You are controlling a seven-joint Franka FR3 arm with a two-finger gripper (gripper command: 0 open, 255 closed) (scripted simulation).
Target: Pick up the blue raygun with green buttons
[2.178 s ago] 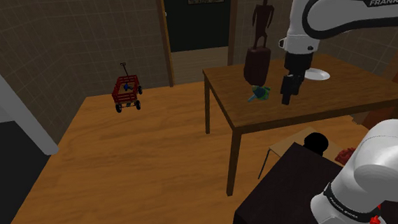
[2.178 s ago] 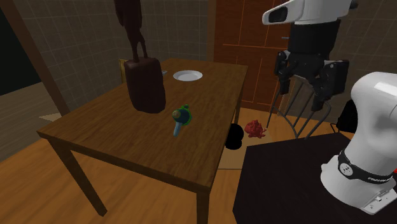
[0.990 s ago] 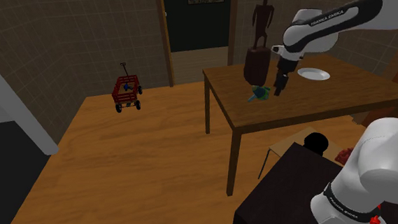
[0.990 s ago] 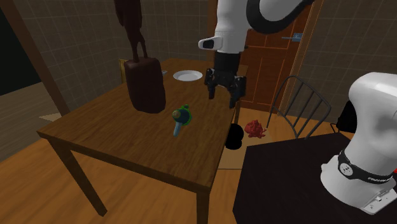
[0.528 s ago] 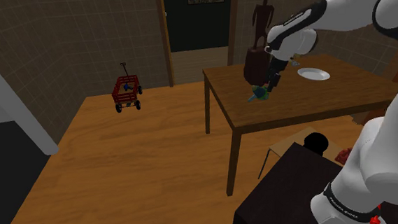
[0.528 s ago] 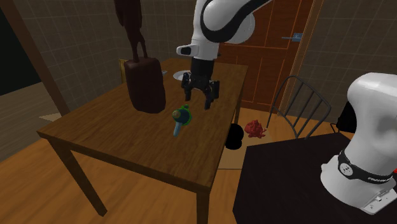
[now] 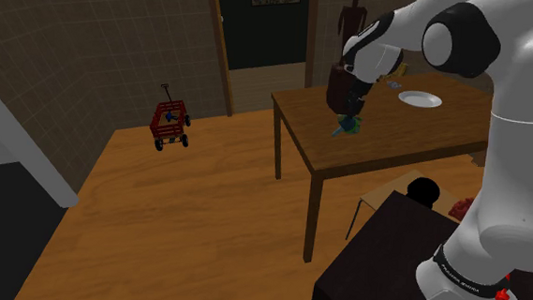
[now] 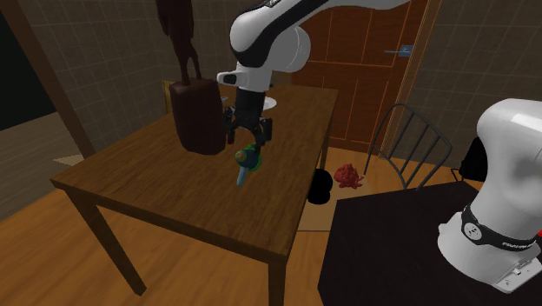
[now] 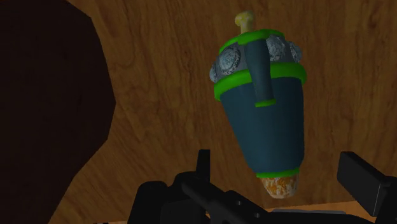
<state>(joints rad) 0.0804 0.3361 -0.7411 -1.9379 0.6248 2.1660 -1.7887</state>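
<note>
The raygun (image 8: 247, 162) is dark blue with green rings, a yellow nub at one end and an orange tip at the other. It lies on the wooden table (image 8: 165, 187), close to a dark statue base. My gripper (image 8: 247, 139) hangs open just above it, pointing down. In the wrist view the raygun (image 9: 264, 108) lies lengthwise between my spread fingers (image 9: 364, 179), its orange tip nearest the gripper (image 9: 283, 177), and neither finger touches it. In the shoulder view the gripper (image 7: 349, 111) covers part of the raygun (image 7: 347, 127) near the table's left end.
A dark brown statue on a blocky base (image 8: 198, 115) stands right beside the raygun. A white plate (image 7: 419, 99) lies farther back on the table. A chair (image 8: 408, 143) and a red object (image 8: 347, 175) are beyond the table's edge. A red wagon (image 7: 170, 123) sits on the floor.
The arm has swung from above the stand across the table to the raygun and come down over it. The fingers have stayed open, and the raygun has not moved.
</note>
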